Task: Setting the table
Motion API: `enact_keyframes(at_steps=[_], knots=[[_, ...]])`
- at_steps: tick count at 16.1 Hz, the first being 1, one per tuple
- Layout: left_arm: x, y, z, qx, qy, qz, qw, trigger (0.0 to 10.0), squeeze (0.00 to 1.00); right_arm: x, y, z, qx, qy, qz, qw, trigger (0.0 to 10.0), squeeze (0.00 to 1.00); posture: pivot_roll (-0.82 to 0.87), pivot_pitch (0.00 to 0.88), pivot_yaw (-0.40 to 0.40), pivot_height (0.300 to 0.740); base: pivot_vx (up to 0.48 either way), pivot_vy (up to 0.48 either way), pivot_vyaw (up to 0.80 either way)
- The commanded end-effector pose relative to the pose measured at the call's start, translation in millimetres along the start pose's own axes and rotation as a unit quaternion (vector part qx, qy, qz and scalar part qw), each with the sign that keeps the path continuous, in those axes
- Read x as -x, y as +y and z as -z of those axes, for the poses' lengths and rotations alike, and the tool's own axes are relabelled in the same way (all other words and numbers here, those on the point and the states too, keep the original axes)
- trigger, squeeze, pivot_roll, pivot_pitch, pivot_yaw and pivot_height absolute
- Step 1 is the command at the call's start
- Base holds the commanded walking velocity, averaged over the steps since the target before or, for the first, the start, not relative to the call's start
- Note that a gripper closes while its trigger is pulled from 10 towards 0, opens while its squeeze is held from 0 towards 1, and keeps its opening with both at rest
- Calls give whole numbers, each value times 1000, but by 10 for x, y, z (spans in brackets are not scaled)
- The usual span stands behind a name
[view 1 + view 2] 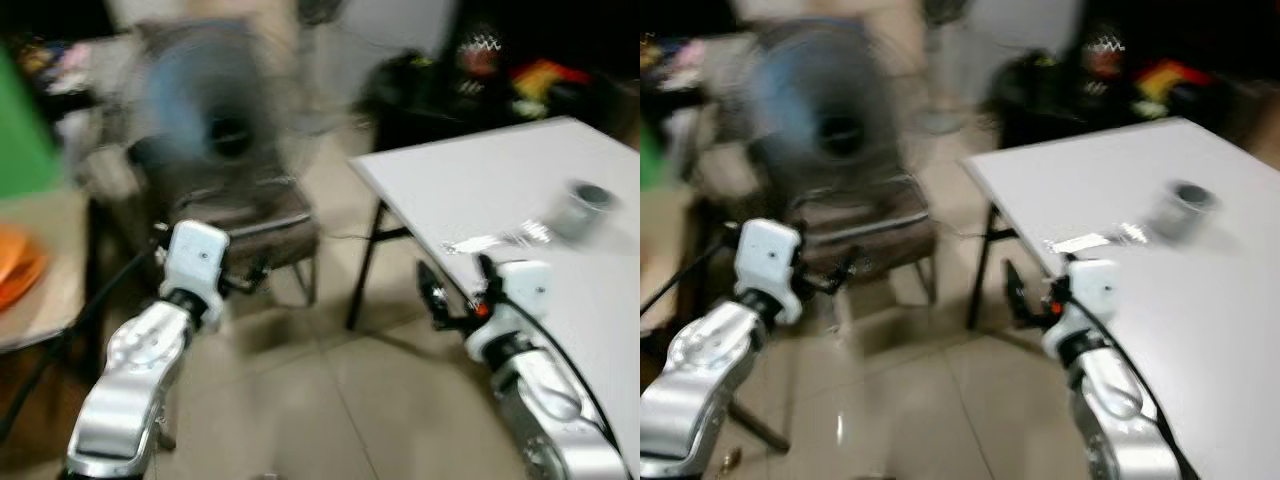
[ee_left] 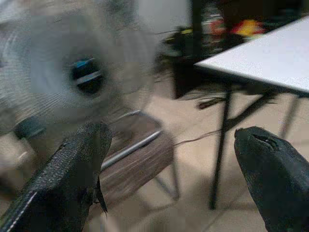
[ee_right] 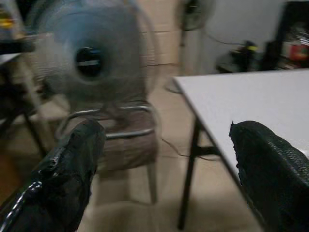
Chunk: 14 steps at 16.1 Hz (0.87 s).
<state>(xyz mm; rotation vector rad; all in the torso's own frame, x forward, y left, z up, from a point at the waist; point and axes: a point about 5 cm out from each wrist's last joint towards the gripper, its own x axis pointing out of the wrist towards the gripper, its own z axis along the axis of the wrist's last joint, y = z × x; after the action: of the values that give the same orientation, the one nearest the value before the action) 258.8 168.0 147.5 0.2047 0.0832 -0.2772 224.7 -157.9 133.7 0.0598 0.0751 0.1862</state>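
We see both arms raised forward, the left gripper (image 2: 169, 179) and right gripper (image 3: 164, 169) each spread wide and empty. Just right of the right gripper stands the white folding table (image 1: 500, 190), bearing a blurred grey cup (image 1: 580, 208). Ahead stands a fan (image 1: 205, 110).

The surface (image 1: 500, 185) stands to the right, with a cup (image 1: 581, 209) on it toward its right side and a flat item (image 1: 497, 241) lying near its front edge. Left of the surface, a fan (image 1: 210, 110) sits on a chair (image 1: 255, 225). Another table (image 1: 45, 270) lies at the far left.
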Motion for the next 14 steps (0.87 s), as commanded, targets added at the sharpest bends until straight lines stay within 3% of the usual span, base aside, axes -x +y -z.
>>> enact_keyframes(at_steps=[1,14], knots=[[-14,-38,-31,1,-7,6,1000,10000,0,4,-58,-42,0,-9,4,1000,10000,1000,-10,0,-19,740,0,0,800],[-34,-33,-84,-1,-26,3,1000,10000,0,-15,-59,43,-4,10,24,1000,10000,984,-4,0,-16,740,0,0,800]])
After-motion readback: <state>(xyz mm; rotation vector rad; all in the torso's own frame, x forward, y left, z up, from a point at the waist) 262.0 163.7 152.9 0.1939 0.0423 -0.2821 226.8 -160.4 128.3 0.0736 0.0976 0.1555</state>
